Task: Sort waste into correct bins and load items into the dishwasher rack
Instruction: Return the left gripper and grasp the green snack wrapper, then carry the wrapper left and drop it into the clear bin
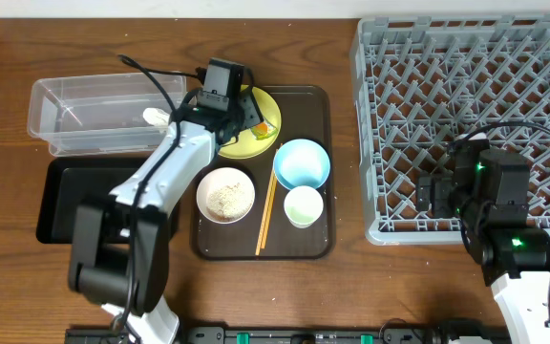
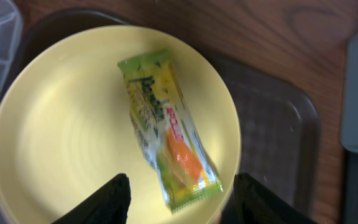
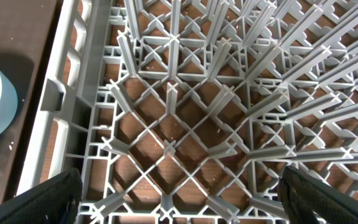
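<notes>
The large square grey plastic rack [image 3: 166,93] lies directly beneath the right pincer [image 3: 185,205], whose fingers are spread wide. The round yellow plate [image 2: 61,124] sits under the left pincer [image 2: 182,205], which is also spread. The green-and-orange snack wrapper [image 2: 166,130] lies on the plate, its near end below the fingertips.

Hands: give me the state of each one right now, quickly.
Left hand: open, empty, over the snack wrapper on the yellow plate.
Right hand: open, empty, over the dishwasher rack.
</notes>
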Robot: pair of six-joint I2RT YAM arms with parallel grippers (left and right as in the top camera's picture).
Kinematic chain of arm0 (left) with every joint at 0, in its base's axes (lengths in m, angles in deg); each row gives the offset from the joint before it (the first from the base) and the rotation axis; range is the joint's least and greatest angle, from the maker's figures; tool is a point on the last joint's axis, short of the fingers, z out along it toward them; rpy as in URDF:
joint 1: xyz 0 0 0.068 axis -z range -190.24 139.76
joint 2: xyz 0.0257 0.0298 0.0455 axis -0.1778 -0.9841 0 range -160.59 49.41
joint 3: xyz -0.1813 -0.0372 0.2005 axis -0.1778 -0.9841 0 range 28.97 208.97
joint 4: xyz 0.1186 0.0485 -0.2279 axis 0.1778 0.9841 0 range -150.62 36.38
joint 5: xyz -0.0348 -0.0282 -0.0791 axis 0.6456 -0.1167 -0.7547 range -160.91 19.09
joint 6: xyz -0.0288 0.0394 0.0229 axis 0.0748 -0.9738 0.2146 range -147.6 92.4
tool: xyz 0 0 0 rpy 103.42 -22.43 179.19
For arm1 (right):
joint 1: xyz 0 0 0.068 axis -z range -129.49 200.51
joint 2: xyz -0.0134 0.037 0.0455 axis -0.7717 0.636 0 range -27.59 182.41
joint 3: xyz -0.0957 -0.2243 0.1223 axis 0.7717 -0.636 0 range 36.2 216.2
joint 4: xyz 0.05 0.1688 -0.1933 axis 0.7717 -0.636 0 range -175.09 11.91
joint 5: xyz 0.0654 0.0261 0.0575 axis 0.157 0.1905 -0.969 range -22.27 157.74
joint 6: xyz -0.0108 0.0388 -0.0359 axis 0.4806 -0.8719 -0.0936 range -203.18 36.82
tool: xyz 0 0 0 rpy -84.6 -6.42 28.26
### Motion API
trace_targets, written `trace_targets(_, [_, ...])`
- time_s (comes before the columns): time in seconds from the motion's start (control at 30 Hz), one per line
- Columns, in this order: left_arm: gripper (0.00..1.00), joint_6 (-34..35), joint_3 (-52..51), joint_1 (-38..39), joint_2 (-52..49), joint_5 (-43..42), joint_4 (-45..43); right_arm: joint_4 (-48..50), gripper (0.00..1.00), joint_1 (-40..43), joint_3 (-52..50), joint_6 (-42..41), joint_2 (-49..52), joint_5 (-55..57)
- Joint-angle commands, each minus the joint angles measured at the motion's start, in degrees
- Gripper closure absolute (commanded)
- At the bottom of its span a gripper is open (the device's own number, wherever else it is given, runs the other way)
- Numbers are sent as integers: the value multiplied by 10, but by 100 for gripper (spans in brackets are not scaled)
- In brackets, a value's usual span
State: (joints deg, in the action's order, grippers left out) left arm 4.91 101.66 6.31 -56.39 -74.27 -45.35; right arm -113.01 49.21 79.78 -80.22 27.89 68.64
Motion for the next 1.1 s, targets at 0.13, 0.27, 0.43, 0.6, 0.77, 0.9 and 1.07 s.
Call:
trace_targets(0.13, [43,-12,7,-2,-77,19,-54,0,1,-1,14,-8,-5,-3])
trace_targets(0.27, [42,-12,7,-2,-106,19,-89,-1,1,-1,14,-8,-5,-3])
trace_targets(0.43, [42,-12,7,-2,-134,19,-113,-5,1,-1,14,-8,-5,-4])
trace_targets(0.6, [64,-12,7,-1,-141,12,-118,-5,1,-1,14,-8,-5,-3])
trace_targets(0.77, [94,-12,7,-2,-134,-5,-114,-5,1,-1,14,-8,-5,-3])
trace_targets(0.9, [94,-12,7,-3,-107,-5,-89,-5,1,-1,14,-8,-5,-3])
trace_targets(1.07, [94,-50,7,-3,-34,-3,-59,-5,1,-1,14,-8,-5,-3])
